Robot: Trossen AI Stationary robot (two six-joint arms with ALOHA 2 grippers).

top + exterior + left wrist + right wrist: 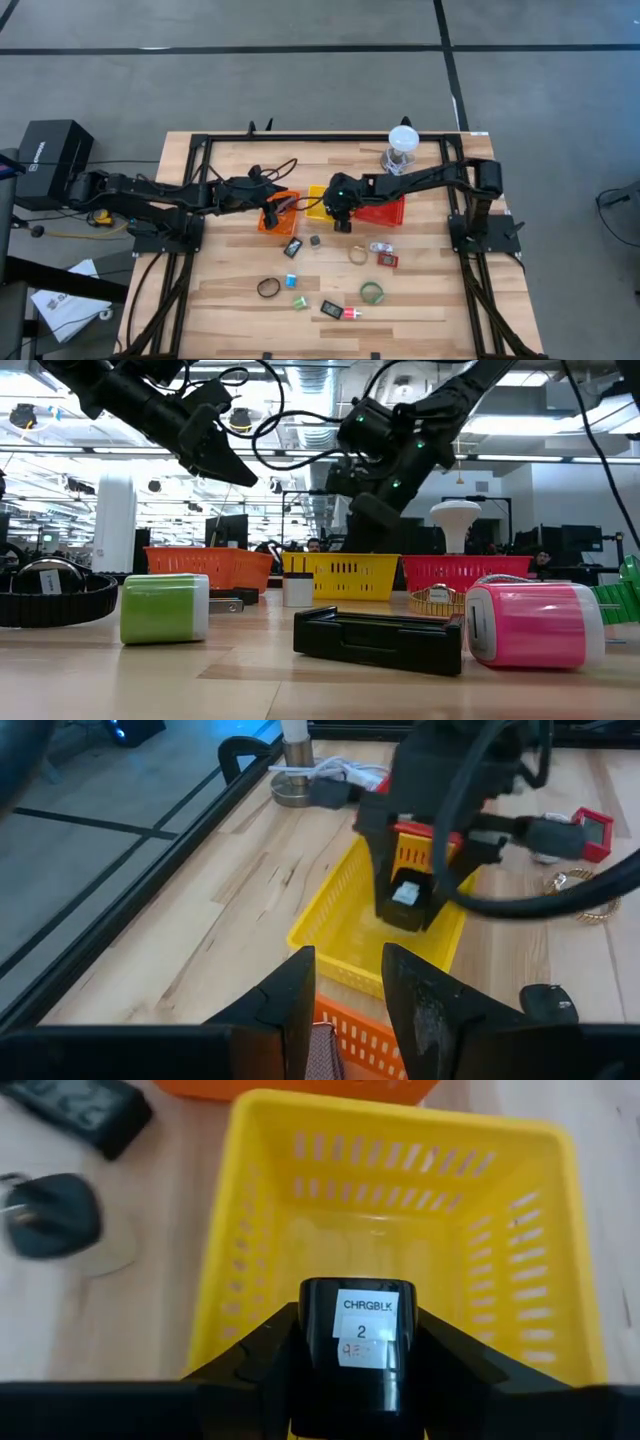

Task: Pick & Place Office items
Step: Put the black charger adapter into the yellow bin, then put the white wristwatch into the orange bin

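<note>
Overhead, wood table (pixel 420 320); R gripper (pixel 350 1380) grips black charger (pixel 365 1350) over yellow basket (pixel 250 1230); L gripper (pixel 345 990) part-open, empty.

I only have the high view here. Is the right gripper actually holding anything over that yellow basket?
Observer: Yes. The right wrist view shows the right gripper clamped on a black block with a white label.
Operator: Anything in the basket already?
Observer: The part of the yellow basket floor showing past the block looks bare.
Operator: And the left arm's height?
Observer: In the low view, the left gripper hangs well above the orange basket.
</note>
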